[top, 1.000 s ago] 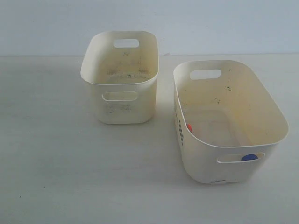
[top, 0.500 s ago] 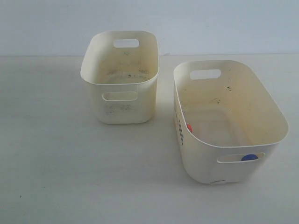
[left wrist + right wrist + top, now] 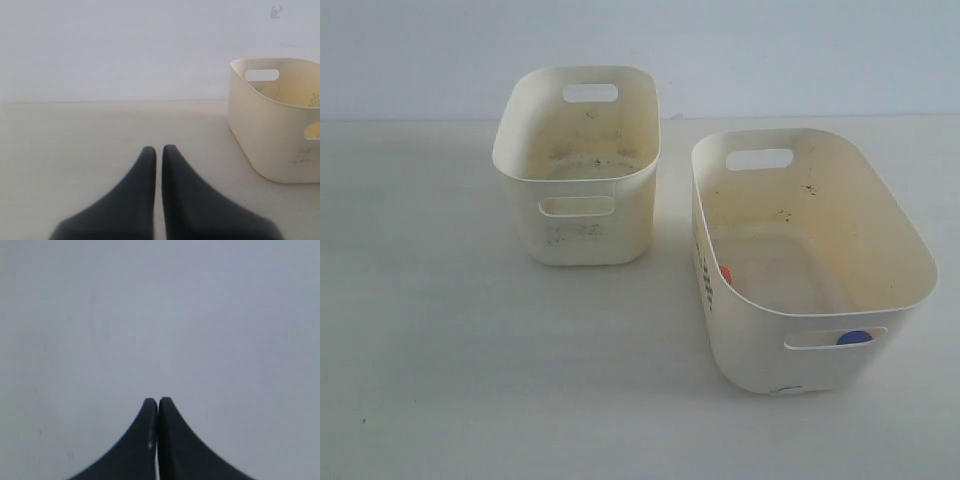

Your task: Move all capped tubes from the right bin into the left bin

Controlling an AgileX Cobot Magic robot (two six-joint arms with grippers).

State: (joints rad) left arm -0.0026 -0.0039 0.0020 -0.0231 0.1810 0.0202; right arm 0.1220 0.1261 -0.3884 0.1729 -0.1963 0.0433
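Exterior view: the left bin [image 3: 582, 238] sits upper centre-left of the frame, the right bin [image 3: 760, 362] centre-right and lower, both upright on the pale table [image 3: 440, 350], near each other but with a clear gap between. The left bin shows dark speckled smudges on its inner walls and on its near face under the handle slot; we see no caps in it. The right bin has dark lettering down its left outer side. Of the capped tubes [image 3: 725, 272] we only make out two caps, both in the right bin: an orange-red cap against the inner left wall low down, and a blue cap [image 3: 854, 338] showing through the near handle slot at the lower right of the bin. Tube bodies are too pale against the bin floor to tell, so we can't give a count. Left gripper [image 3: 159, 148]: fingers together with just a hairline slit between the tips, nothing held, sitting well above bare table at bottom centre of its frame; a cream tub [image 3: 265, 140] with a handle slot stands at the right edge there, well apart from the tips, and we can't tell which of the two it is. Right gripper [image 3: 158, 400]: tips pressed together, nothing between them, plain pale surface filling the rest of its frame.
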